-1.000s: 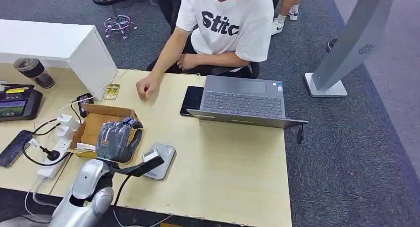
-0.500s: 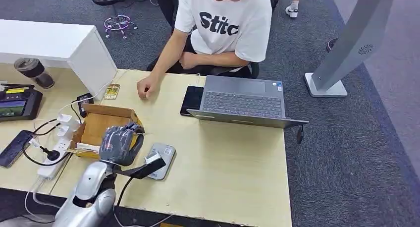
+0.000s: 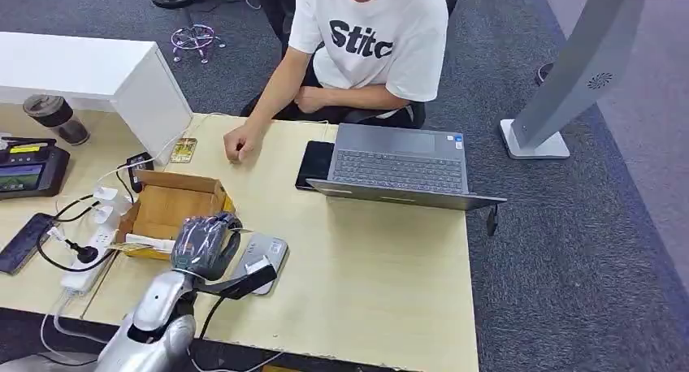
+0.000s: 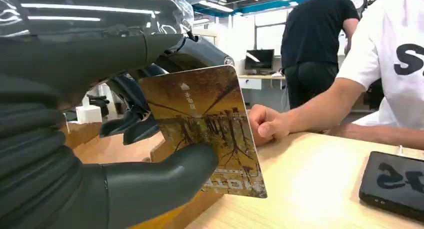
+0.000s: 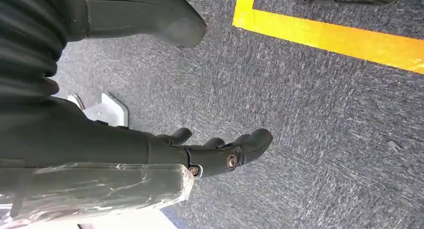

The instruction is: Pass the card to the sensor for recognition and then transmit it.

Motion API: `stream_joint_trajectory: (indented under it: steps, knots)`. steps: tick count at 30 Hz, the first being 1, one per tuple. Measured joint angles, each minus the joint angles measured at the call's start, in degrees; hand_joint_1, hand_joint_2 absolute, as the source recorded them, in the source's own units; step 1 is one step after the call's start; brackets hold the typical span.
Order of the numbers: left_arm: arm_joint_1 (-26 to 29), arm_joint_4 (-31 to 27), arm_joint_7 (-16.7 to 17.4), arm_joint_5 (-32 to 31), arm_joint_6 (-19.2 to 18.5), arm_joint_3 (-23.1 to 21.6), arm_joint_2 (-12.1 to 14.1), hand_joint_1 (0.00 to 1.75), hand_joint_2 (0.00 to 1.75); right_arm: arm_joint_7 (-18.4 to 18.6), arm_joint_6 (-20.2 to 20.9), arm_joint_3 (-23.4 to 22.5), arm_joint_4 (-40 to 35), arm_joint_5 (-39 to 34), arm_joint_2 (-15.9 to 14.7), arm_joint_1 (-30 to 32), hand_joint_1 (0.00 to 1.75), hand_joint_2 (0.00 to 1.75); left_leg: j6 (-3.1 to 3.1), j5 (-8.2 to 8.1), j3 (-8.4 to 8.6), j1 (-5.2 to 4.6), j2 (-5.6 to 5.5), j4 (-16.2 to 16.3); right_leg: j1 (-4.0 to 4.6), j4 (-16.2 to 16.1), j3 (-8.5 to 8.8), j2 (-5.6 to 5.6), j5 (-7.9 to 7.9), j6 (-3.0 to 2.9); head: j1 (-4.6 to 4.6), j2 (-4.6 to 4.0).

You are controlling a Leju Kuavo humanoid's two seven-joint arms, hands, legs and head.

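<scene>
My left hand (image 3: pixel 203 244) hovers low over the table between the cardboard box (image 3: pixel 166 205) and the grey square sensor (image 3: pixel 270 250), partly covering the sensor's near-left edge. In the left wrist view the hand pinches a gold-brown card (image 4: pixel 205 124) with a tree picture between the thumb (image 4: pixel 165 181) and the darker fingers, and the card stands nearly upright above the wood. My right hand (image 5: pixel 220 151) hangs over grey carpet with its fingers loosely apart and nothing in it.
A seated person in a white T-shirt rests a fist (image 3: pixel 238 144) on the table's far side. An open laptop (image 3: pixel 398 165) and a black phone (image 3: pixel 315 162) lie beyond the sensor. A power strip with cables (image 3: pixel 89 250) sits left of the box.
My left hand has moved down with the card, by the sensor's edge. The person's fist stays put.
</scene>
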Motion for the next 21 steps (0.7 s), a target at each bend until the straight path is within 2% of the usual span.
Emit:
stream_joint_trajectory:
  steps: [14,21]
  knots:
    - [-0.15,3.08,-0.07,-1.4,-0.55,-2.06,-1.42,1.75,1.75,0.57,0.0,0.76,0.0,0.31,-0.18,-0.02,0.0,1.75,0.0,0.0,0.0,0.0,0.0,0.0,0.0,0.0,-0.01,0.0,0.0,0.0,0.0,0.0]
    - [-0.64,6.03,-0.31,-2.97,-1.33,-4.43,-1.79,1.75,1.75,0.55,0.0,0.76,0.0,-0.43,-0.37,-0.03,0.0,1.75,0.0,0.0,0.0,0.0,0.0,0.0,0.0,0.0,0.0,0.0,0.0,0.0,0.0,0.0]
